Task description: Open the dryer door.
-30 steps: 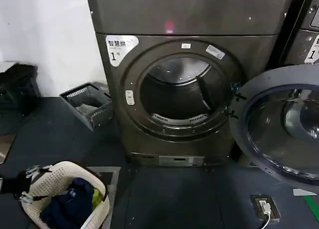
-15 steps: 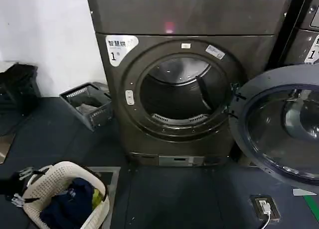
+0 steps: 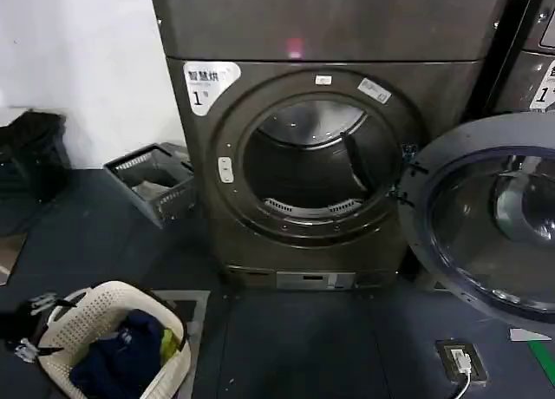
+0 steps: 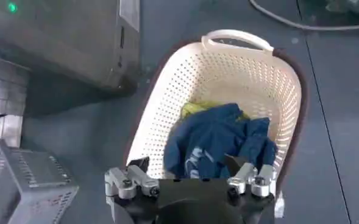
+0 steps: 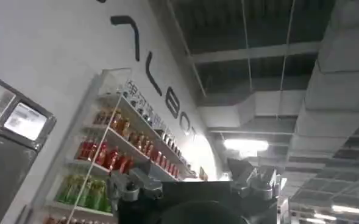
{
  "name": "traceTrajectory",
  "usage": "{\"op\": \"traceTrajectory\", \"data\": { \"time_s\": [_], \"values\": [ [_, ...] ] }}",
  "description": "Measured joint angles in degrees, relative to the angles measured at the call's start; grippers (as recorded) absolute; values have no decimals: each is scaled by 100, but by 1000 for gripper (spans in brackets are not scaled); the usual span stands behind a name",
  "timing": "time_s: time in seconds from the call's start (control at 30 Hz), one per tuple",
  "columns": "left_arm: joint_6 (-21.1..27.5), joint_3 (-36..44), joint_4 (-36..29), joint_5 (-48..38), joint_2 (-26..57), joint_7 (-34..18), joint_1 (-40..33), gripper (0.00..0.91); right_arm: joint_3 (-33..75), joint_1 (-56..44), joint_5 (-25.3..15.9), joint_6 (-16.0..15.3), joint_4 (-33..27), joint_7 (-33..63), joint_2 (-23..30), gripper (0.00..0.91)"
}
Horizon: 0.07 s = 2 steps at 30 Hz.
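Since a second ago, left gripper (image 3: 24, 330) has slid lower and further out along the near rim of the white perforated plastic laundry basket (image 3: 82, 305); nothing else shifted. Its fingers stand spread, holding nothing. Basket directly under it holds a dark blue garment (image 4: 219, 145) over a yellow-green one (image 4: 194, 109).

Beyond the gripper: grey slotted crate (image 3: 153, 184) on the dark floor (image 3: 295, 347), white wall (image 3: 78, 61) behind.

Further right, big dark grey-brown metallic dryer (image 3: 329, 35), drum mouth exposed. Its round chrome-ringed glass door (image 3: 486, 217) is swung fully open to the right.

Right wrist view alone shows the right gripper (image 5: 194, 182), spread and empty, aimed up at ceiling ducts and a shelf of bottled drinks (image 5: 106, 158).
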Motion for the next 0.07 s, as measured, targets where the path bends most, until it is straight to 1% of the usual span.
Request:
{"op": "traceTrajectory", "data": {
  "time_s": [0.07],
  "values": [
    [7,-2,-5,2,-11,1,5,907,19,-11,0,0,-2,0,-2,907]
  ]
}}
